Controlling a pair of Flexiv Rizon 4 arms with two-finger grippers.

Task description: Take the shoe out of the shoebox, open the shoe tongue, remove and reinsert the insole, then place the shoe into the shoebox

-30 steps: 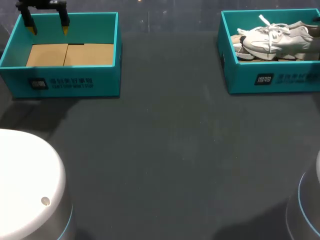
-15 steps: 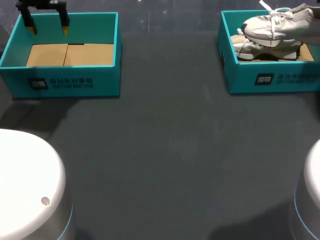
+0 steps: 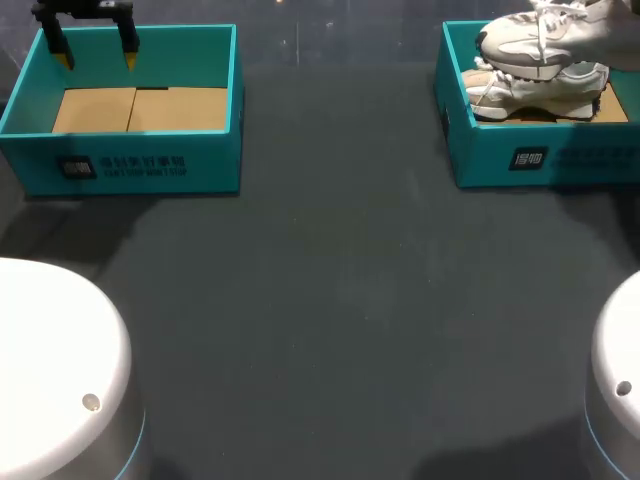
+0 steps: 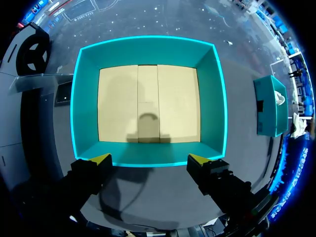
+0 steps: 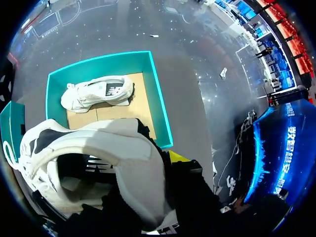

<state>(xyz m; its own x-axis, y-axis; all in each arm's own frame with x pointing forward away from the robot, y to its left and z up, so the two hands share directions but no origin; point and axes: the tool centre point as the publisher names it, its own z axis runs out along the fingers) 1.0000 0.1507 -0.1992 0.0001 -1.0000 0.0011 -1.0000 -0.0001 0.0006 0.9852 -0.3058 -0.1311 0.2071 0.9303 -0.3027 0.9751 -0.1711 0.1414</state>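
Head view, from the left: my left end effector [image 3: 97, 58] hangs where it was over the left box [image 3: 120, 170], fingers wide apart and empty. At the right, the shoe [image 3: 540, 35] has risen out of the right box [image 3: 500, 160] within the last second and now hangs above the second shoe [image 3: 530, 95] lying inside. My right end effector [image 5: 165, 155] is clamped on its heel collar, so the take-out step looks nearly done. I count two boxes, two shoes, two end effectors.

Overhead views sharing left shoebox [image 3: 215, 160] [image 4: 213, 98]
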